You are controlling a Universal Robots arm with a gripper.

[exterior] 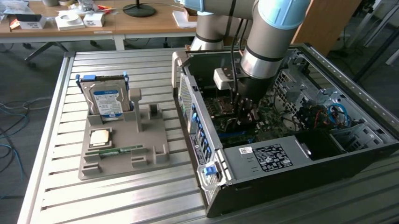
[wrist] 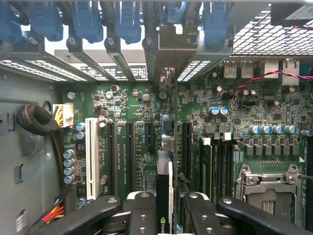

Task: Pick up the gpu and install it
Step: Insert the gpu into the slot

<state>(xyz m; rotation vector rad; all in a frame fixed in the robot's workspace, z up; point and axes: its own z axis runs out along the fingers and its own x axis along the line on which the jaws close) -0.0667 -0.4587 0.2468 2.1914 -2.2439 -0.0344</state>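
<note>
Exterior view pictures show the arm reaching down into the open computer case (exterior: 324, 154), which lies on its side on the metal table (exterior: 56, 177). The gripper (exterior: 244, 109) is low inside, just above the green board (exterior: 262, 128). On the grey holder tray (exterior: 118, 154) beside the case, the hard drive (exterior: 107, 100) stands upright and a small chip (exterior: 100, 137) and a thin green stick (exterior: 115, 150) lie flat. No card can be seen on the tray, so the picking-up part looks done.

The wrist view looks straight down past the gripper (wrist: 164, 210). Its two black fingers (wrist: 142, 210) are closed on the gpu (wrist: 164, 191), a thin dark card seen edge-on. The card hangs just over a long black slot (wrist: 164, 142) in the middle of the board, and its silver end bracket (wrist: 167, 78) stands at the back wall's openings. It does not look pushed all the way in yet, so the fitting seems only partly done.

The outside picture shows the tray and the whole case. The wrist picture shows the card, the slots and the grip.
</note>
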